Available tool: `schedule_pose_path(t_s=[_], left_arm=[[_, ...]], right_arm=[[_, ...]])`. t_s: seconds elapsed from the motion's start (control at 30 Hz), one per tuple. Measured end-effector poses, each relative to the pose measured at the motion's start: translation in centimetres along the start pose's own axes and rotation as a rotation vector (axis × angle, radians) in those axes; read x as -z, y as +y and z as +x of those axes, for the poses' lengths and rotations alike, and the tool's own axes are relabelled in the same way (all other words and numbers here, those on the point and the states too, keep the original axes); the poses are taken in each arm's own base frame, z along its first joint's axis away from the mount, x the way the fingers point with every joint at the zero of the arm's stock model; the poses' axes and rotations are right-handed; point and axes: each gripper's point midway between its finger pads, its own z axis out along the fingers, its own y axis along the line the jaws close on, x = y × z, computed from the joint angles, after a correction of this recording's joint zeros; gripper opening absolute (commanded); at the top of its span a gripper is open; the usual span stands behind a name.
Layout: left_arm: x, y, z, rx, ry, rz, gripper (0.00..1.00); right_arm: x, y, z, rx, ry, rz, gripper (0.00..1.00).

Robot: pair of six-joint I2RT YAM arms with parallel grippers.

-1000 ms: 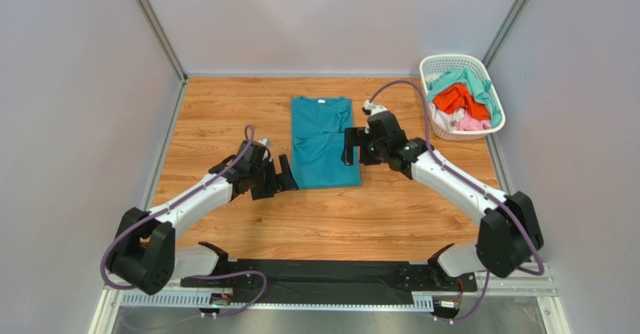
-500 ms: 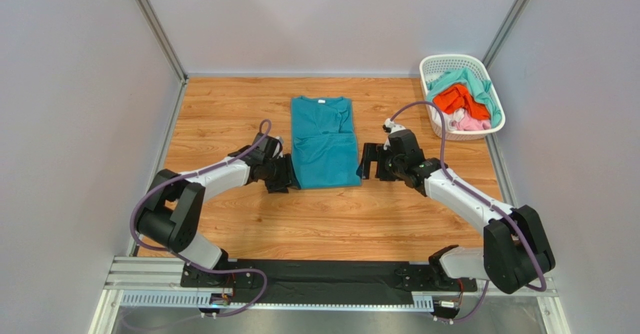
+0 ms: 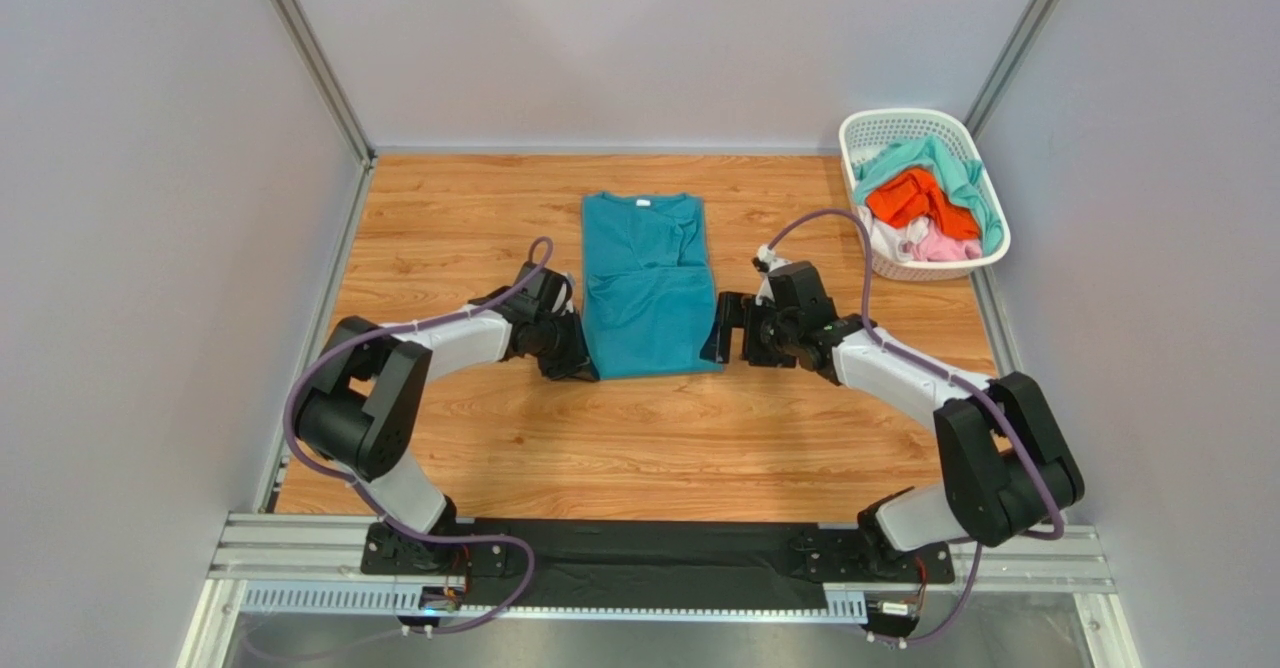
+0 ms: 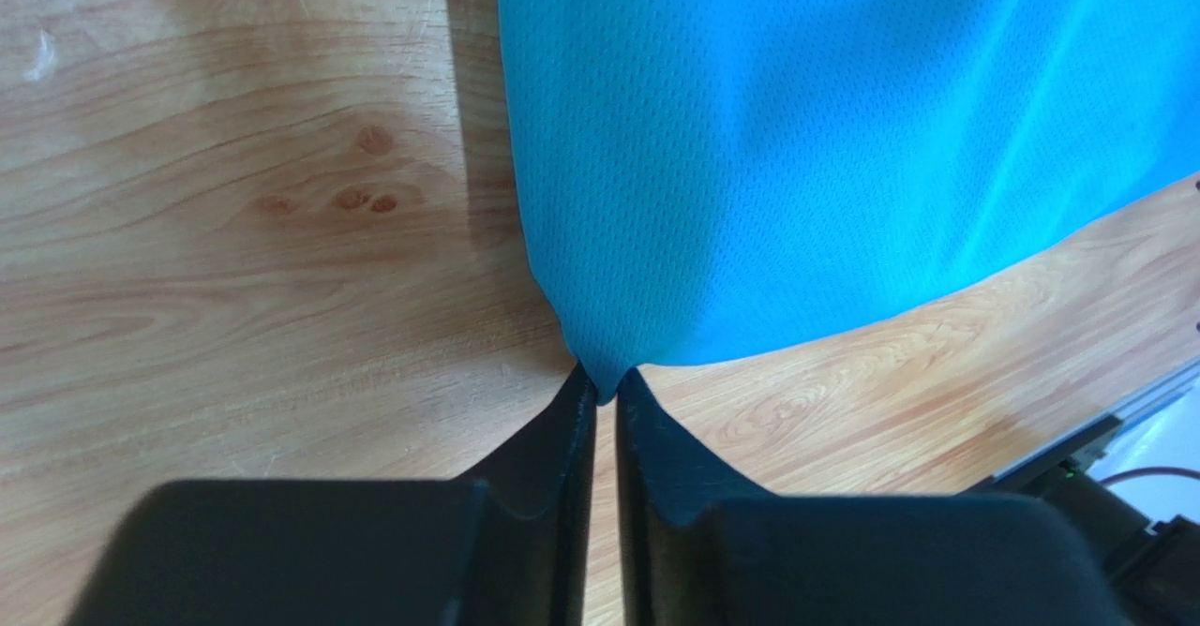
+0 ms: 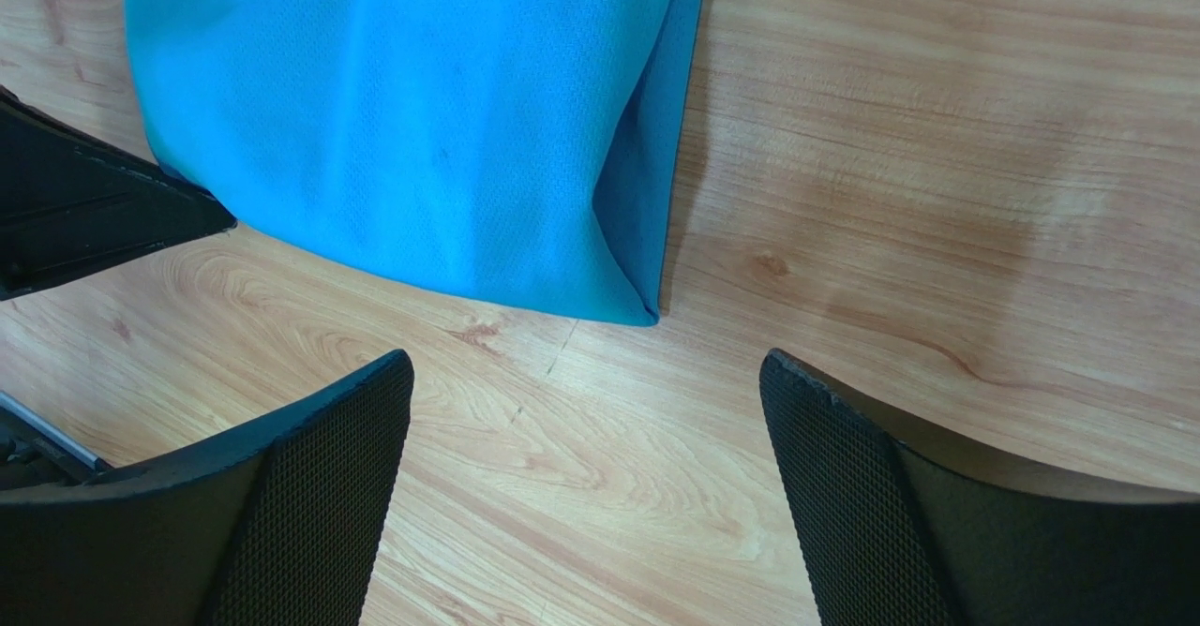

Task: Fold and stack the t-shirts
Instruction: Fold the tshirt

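1 change, left tool (image 4: 606,384) now pinching t-shirt (image 4: 817,134) corner

The surface (image 3: 451,226) is a light-brown wood-grain panel with visible plank seams and small dark knots. 2 items lie directly on it. 1 teal t-shirt (image 3: 646,286) lies flat at the centre, folded lengthwise into a narrow rectangle, with the white neck label toward the far edge and the hem toward the near edge. 1 white lattice basket (image 3: 906,113) stands at the far right corner, overlapping the right edge and well apart from the shirt.
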Motion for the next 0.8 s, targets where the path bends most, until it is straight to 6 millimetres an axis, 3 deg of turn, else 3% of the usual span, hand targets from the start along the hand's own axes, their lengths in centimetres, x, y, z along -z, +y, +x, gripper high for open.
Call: schedule_pose_path(t_s=[0.07, 0.23, 0.5, 0.53, 0.57, 0.6, 0.8], left_arm=[[-0.1, 0.0, 0.0, 0.002, 0.001, 0.000, 0.00], [-0.2, -0.1, -0.1, -0.003, 0.003, 0.004, 0.00], [-0.2, -0.1, -0.2, -0.004, 0.001, 0.004, 0.00], [-0.2, -0.1, -0.2, -0.004, 0.001, 0.004, 0.00], [-0.2, -0.1, -0.2, -0.004, 0.001, 0.004, 0.00], [-0.2, -0.1, -0.2, -0.004, 0.001, 0.004, 0.00], [-0.2, -0.1, -0.1, -0.003, 0.002, 0.004, 0.00]], right_arm=[[-0.4, 0.0, 0.2, -0.002, 0.012, -0.004, 0.92], [-1.4, -0.4, 1.1, -0.014, 0.049, -0.003, 0.86], [-3.1, -0.3, 1.3, -0.021, 0.087, -0.021, 0.65], [-3.3, -0.3, 1.3, -0.022, 0.088, -0.022, 0.60], [-3.4, -0.3, 1.2, -0.022, 0.089, -0.027, 0.46], [-3.5, -0.3, 1.2, -0.020, 0.091, -0.027, 0.44], [-3.7, -0.3, 1.9, -0.038, 0.118, -0.039, 0.37]])
